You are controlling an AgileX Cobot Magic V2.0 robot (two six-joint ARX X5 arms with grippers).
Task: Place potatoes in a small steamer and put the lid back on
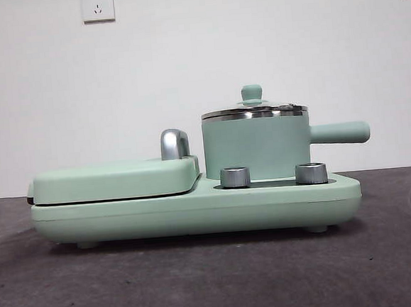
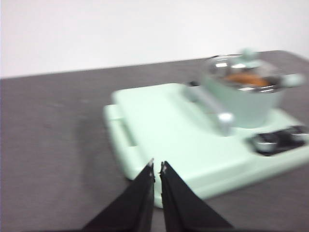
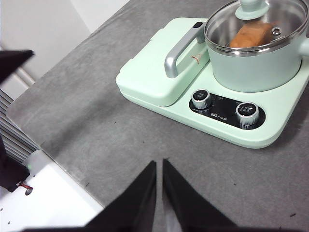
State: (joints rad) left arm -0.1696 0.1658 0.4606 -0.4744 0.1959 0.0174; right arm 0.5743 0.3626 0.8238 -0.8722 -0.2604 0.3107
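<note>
— What do the arms look like?
— The left gripper [image 2: 157,167] shows two matte black, wedge-shaped jaws tapering to thin pale-nicked tips.
— And the other?
— The right gripper [image 3: 159,164] is the same: smooth black tapering blades, no markings or cables visible.

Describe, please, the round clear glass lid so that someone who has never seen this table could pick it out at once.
Start at the wide mint-green cooking appliance on the grey table. On its side above the two silver dials stands the mint-green cylindrical pot with a straight side handle. The round glass lid sits on the pot; unlike the flat opaque griddle cover beside it, it is see-through, steel-rimmed and topped by a small mint knob.
</note>
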